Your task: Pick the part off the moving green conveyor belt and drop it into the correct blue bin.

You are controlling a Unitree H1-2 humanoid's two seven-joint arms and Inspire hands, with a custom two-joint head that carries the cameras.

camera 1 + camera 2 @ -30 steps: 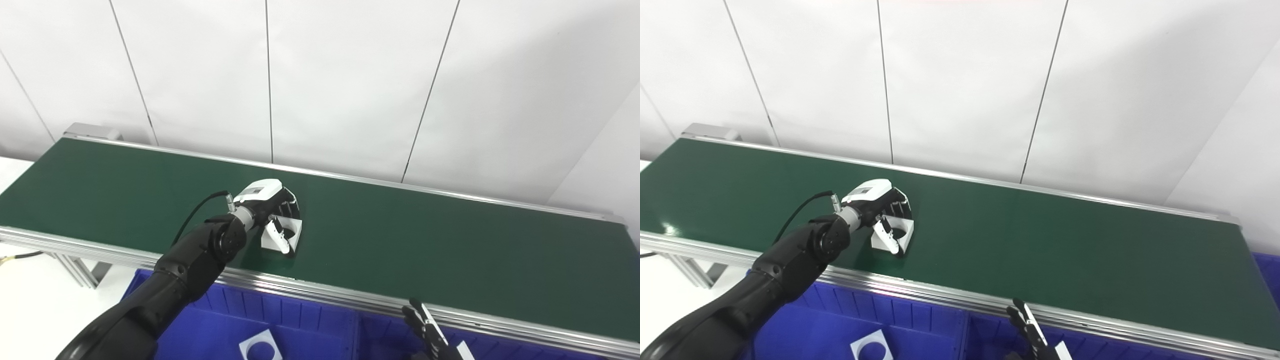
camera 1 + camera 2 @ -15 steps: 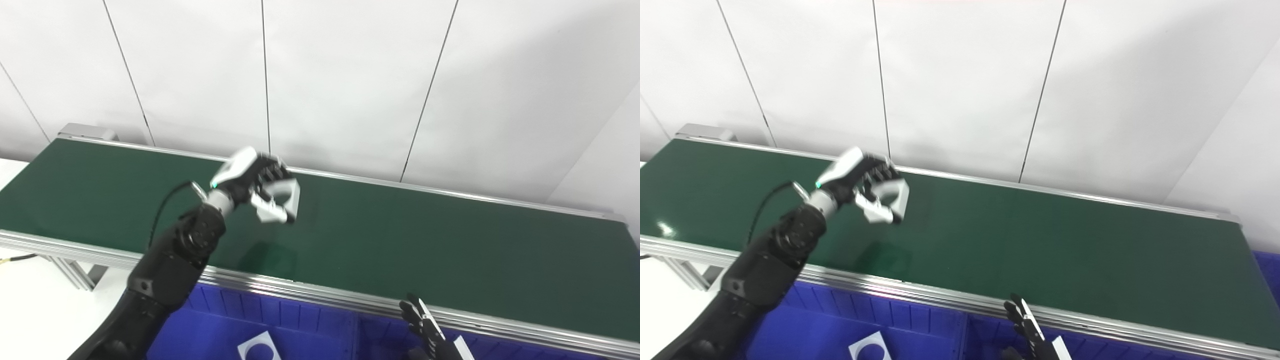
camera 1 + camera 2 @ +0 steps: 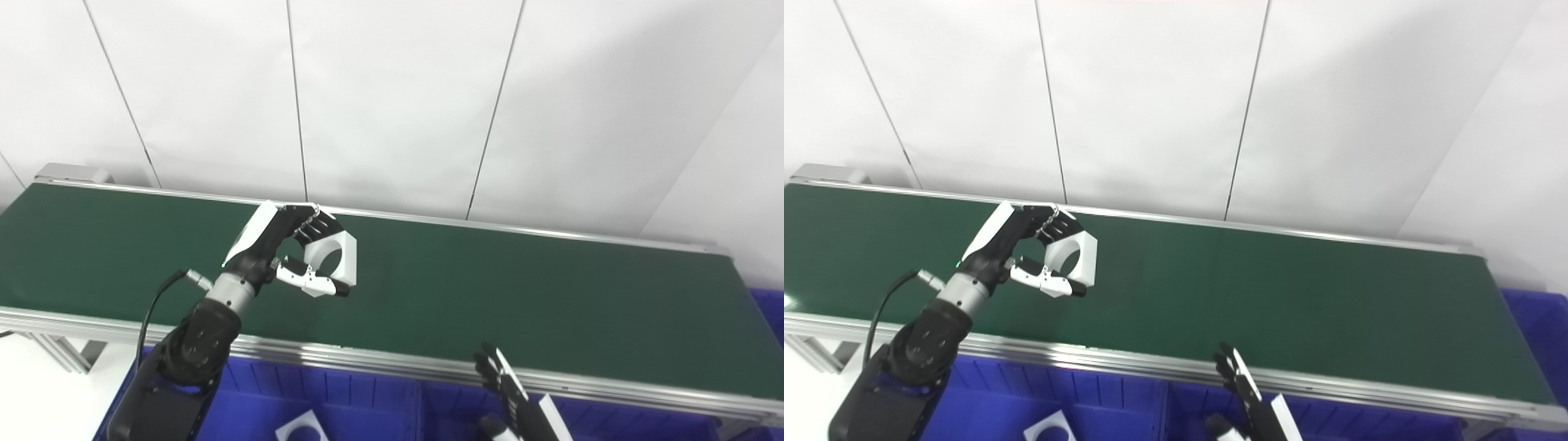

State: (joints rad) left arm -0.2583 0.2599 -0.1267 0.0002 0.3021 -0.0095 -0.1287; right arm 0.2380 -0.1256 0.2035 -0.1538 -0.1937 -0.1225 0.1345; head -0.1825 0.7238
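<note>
Progress: the pick looks done. The robot's black-and-white left hand [image 3: 288,245] is clamped on a flat white plastic part with a large round hole [image 3: 331,260], which is held in the air above the belt, tilted on edge.
Left to do: by my reading, carry the part back over the belt's near rail and release it into the left bin; nothing shows the drop begun.
Right hand: the black-and-white right hand [image 3: 508,392] sits low at the near rail, fingers straight and spread, holding nothing.
Bins: the blue plastic bins [image 3: 355,398] stand just below the near rail; a divider wall separates two compartments. A similar white holed piece [image 3: 300,427] lies in the left compartment, which suggests that as the destination.
Surface: a long dark green conveyor belt [image 3: 551,306] with silver aluminium side rails [image 3: 380,361] runs across the view; no other part shows on it.
Room: plain white wall panels [image 3: 392,104] with thin dark seams stand behind the belt.
</note>
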